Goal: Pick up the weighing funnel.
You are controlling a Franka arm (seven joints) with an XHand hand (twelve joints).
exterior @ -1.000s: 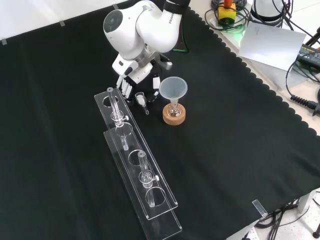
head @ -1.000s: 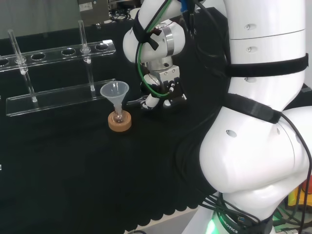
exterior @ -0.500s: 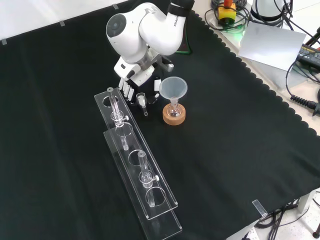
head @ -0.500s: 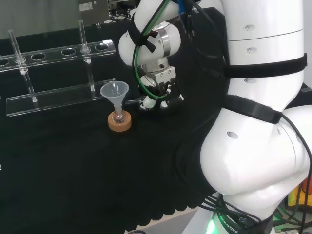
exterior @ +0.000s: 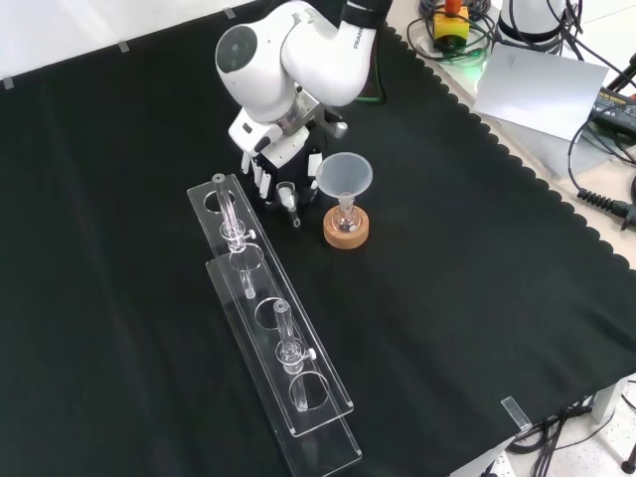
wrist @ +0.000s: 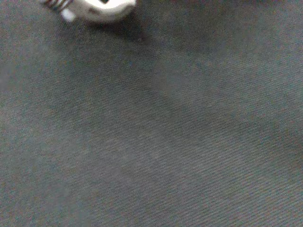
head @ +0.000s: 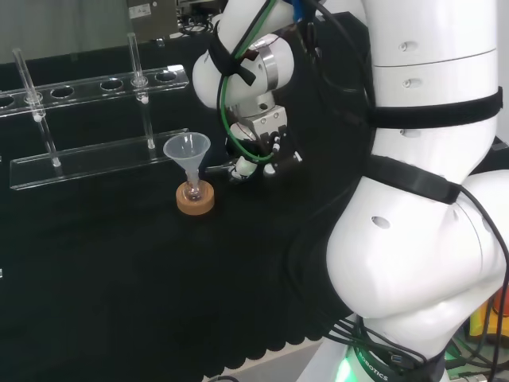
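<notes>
In the front view the weighing funnel [exterior: 289, 196], a small clear scoop with a short stem, sits low over the black cloth between the fingers [exterior: 260, 180] and the thumb of my hand [exterior: 278, 151]. The fingers are curled round it. I cannot tell whether its stem still touches the cloth. In the head view the hand [head: 258, 151] hangs just right of the big funnel, with a clear piece [head: 220, 167] sticking out to its left. The wrist view has a blurred white part of the hand [wrist: 97, 7] over bare cloth.
The big funnel [exterior: 344, 175] stands in a small flask on a cork ring [exterior: 346, 234], close beside the hand; in the head view the funnel [head: 188, 150] is left of it. A long clear test-tube rack [exterior: 273, 333] with upright tubes lies on the hand's other side.
The hand has tilted and risen a little off the cloth, and the weighing funnel has shifted slightly with it. The big funnel and the rack have stayed put.
</notes>
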